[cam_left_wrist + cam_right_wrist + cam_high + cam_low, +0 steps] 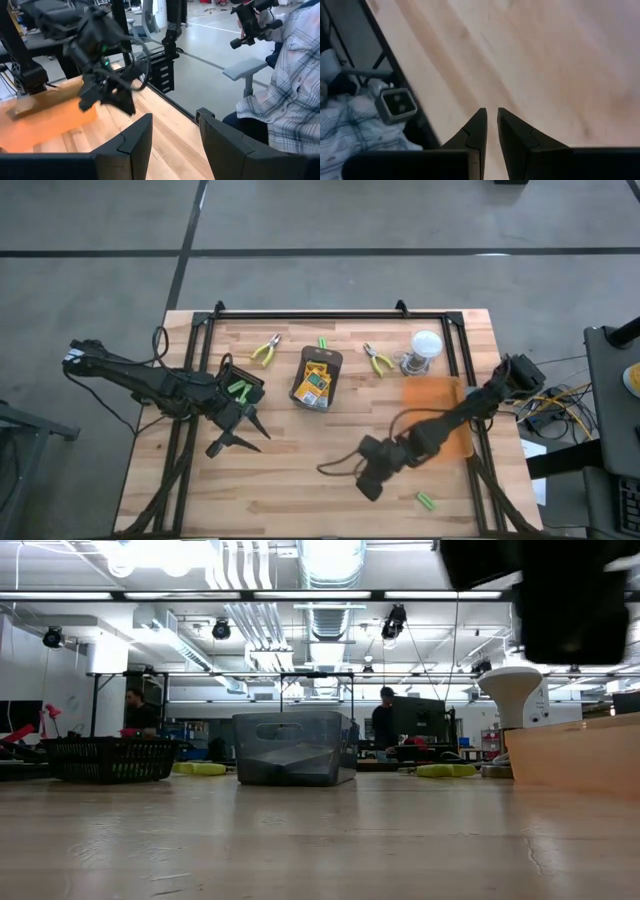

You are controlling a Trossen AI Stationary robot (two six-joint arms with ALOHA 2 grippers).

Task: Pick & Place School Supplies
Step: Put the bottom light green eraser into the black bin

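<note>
Beside the dark grey rectangular tray (318, 358), which holds yellow-and-green crayon boxes (316, 381), we see yellow-handled pliers (265, 352) on either side and one green stick (427, 501) well apart. Our left gripper (238, 436) stands half-spread, apparently empty; our right gripper (367, 485) is pinched closed, empty.

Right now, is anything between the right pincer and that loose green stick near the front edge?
Nothing visible. In the high view the right pincer, shut, hangs beside the green stick, with only bare table between them.
</note>
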